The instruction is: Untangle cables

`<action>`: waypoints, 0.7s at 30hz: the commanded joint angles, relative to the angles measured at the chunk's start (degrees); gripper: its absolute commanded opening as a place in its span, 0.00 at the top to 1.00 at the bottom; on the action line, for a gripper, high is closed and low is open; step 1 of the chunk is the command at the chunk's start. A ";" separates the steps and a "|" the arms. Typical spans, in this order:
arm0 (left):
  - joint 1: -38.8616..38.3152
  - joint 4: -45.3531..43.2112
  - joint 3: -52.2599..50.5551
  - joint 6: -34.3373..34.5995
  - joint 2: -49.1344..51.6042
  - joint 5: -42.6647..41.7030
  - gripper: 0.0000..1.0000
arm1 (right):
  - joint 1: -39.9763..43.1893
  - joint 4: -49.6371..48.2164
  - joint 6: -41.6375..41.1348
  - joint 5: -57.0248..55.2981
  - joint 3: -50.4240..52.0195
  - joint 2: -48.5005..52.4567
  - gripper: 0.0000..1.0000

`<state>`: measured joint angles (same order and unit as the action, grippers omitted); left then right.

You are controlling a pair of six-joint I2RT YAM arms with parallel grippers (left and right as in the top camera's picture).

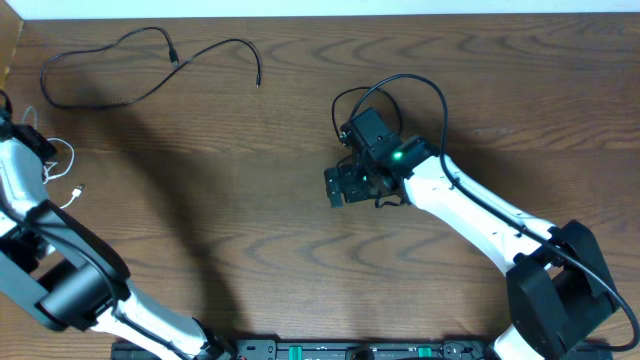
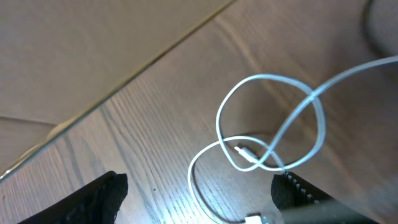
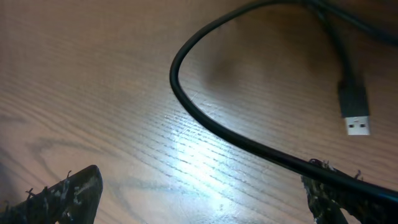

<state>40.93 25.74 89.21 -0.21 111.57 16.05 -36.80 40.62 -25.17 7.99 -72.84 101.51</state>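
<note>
One black cable [image 1: 130, 70] lies spread out alone at the far left of the table. The white cable [image 1: 62, 170] lies in loose loops at the left edge; in the left wrist view [image 2: 273, 118] its loops cross each other and a white plug [image 2: 258, 219] lies near the right finger. My left gripper [image 1: 35, 145] [image 2: 199, 186] is open over it, holding nothing. A second black cable [image 3: 205, 115] with a USB plug [image 3: 356, 112] curves past my right gripper [image 1: 348, 188] [image 3: 202, 186], which is open; the cable runs against its right finger.
The wooden table [image 1: 230, 230] has a pale wall edge along the back. A thin black loop [image 1: 425, 90] arcs over the right wrist. The right arm [image 1: 480, 215] reaches in from the lower right, and the left arm [image 1: 60, 270] from the lower left.
</note>
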 commanded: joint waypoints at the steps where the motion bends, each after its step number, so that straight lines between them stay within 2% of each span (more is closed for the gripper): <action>1: 0.22 1.60 0.37 -0.24 -5.01 -8.74 0.21 | 2.19 -0.11 0.39 2.19 -2.10 -0.81 0.01; 5: 1.20 4.96 0.37 -0.15 -4.52 -24.92 0.20 | 3.58 0.63 0.42 5.18 -2.10 -0.81 0.01; 7: 1.60 6.60 0.37 0.35 -3.58 -28.96 0.20 | 3.65 1.57 0.42 5.29 -2.10 -0.81 0.01; 14: 2.78 11.39 0.37 0.68 -1.40 -29.35 0.20 | 3.65 3.69 0.48 5.31 -2.10 -0.81 0.01; 21: 3.04 11.76 0.37 1.20 -1.53 -30.29 0.20 | 4.02 3.76 1.90 5.73 -2.32 -1.01 0.01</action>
<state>43.79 37.26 89.25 0.19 109.82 -12.23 -33.12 44.16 -24.93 13.21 -73.89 101.51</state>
